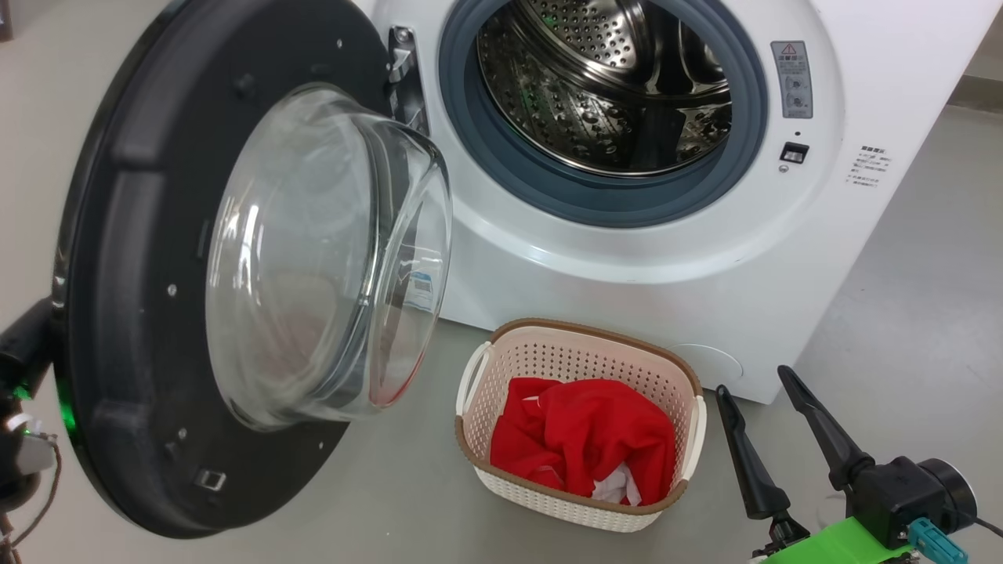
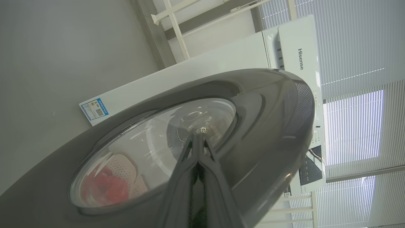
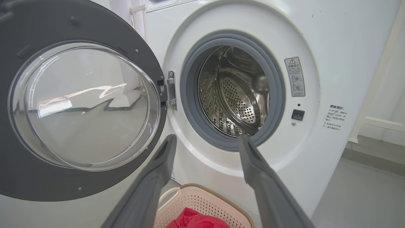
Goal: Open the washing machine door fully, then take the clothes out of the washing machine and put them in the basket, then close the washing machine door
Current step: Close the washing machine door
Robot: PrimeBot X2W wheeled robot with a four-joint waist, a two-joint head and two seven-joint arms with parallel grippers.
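Head view: washing machine door [image 1: 133,313] swung wide at 9 o'clock, hinge [image 1: 401,63] at 11. Its free edge is near the left border and its lower rim is just beside the basket [image 1: 580,333]. Drum [image 1: 603,86] mouth at 12 is unblocked, nothing red inside. Bare grey floor [image 1: 901,313] from 3 to 5 o'clock and between the door and the basket.

Basket at 6 o'clock, on the floor before the washing machine [image 1: 627,258]. The clothes [image 1: 588,439] are heaped inside it, below the rim.

Right gripper [image 1: 752,380] at 5 o'clock, just beside the basket's right handle. Its fingers are spread wide, hold nothing and point to 11. In the right wrist view the right gripper [image 3: 207,136] aims at the drum opening.

Left gripper [image 2: 196,139] is pinched closed, empty, with its tips at the door's outer face. Contact unclear. In the head view its body sits at 9 o'clock behind the door edge.

Door: glossy black rim, bulging clear glass bowl [image 1: 313,258]. Drum is perforated steel, with a grey rubber ring [image 1: 470,133]. Basket is cream perforated plastic with a brown woven-look rim. Clothes are soft red fabric, with a white patch.
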